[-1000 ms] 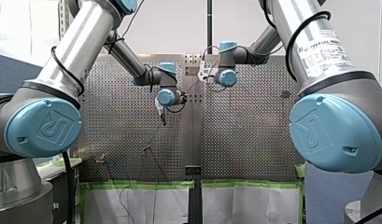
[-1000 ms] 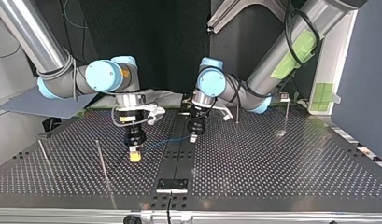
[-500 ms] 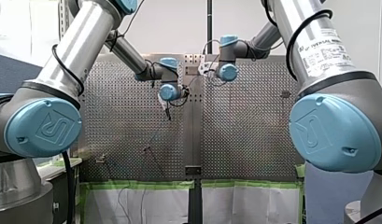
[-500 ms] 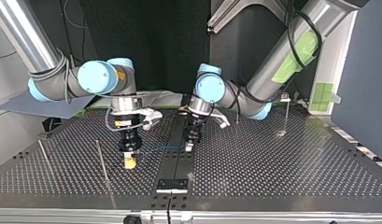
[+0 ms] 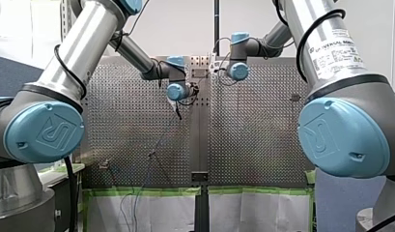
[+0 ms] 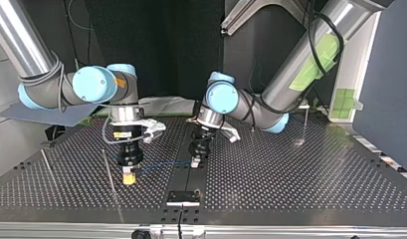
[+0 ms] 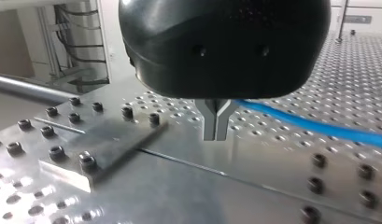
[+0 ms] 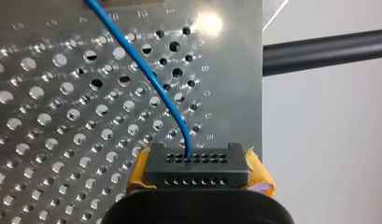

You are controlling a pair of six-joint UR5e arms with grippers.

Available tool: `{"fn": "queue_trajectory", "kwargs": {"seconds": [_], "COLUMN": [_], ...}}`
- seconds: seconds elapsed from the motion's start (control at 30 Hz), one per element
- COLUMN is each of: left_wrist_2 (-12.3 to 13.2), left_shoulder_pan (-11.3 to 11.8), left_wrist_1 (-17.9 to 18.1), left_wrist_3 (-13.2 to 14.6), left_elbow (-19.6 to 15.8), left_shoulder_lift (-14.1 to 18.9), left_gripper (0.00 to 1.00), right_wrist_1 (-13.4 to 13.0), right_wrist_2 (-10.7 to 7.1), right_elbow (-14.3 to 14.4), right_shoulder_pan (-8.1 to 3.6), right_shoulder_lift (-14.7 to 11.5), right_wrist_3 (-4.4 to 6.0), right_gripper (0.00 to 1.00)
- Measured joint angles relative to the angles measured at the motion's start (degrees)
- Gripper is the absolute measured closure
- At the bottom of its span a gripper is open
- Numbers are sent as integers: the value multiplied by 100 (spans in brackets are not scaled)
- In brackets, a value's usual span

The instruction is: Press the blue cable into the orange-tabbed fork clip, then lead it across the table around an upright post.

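Observation:
The thin blue cable (image 6: 161,163) stretches just above the perforated table between my two grippers. My right gripper (image 6: 127,178), with yellow pads, stands at the top view's left and points down. In the right wrist view the blue cable (image 8: 146,77) runs into the right gripper (image 8: 197,168), which is shut on it. My left gripper (image 6: 195,162) hangs over the table's middle strip. The left gripper's metal fingers (image 7: 215,126) are shut, and the blue cable (image 7: 314,128) leads away from them. An upright post (image 6: 108,172) stands just beside my right gripper. I cannot pick out an orange-tabbed clip.
More upright posts stand at the top view's far left (image 6: 47,169) and at the back right (image 6: 305,124). A black plate (image 6: 183,197) sits on the middle strip near the front edge. A bolted metal bar (image 7: 86,156) lies beside my left gripper. Slack cable (image 5: 137,203) hangs below the table in the front view.
Both grippers have moved toward the top view's left and nearer its camera, carrying the cable along. My right gripper has come close to the upright post.

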Motion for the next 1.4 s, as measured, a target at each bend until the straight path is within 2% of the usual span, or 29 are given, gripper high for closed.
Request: {"fn": "queue_trajectory", "kwargs": {"seconds": [0.43,0.73,1.07,1.4], "left_wrist_2": [118,178,184,339], "left_shoulder_pan": [-66,-167,-231,-189], "left_wrist_1": [-4,-96,-289,-386], "left_wrist_3": [-314,-368,-372,-458], "left_elbow": [265,450,645,662], "left_shoulder_lift": [-6,-13,-68,-118], "left_gripper": [100,100,100,100], "right_wrist_1": [30,55,231,453], "right_wrist_2": [0,1,44,126], "right_elbow": [-46,-49,-55,-66], "right_shoulder_pan": [-136,-222,-331,-447], "right_shoulder_lift": [-30,-49,-189,-229], "right_wrist_3": [0,5,32,57], "right_gripper": [100,100,100,100]}}
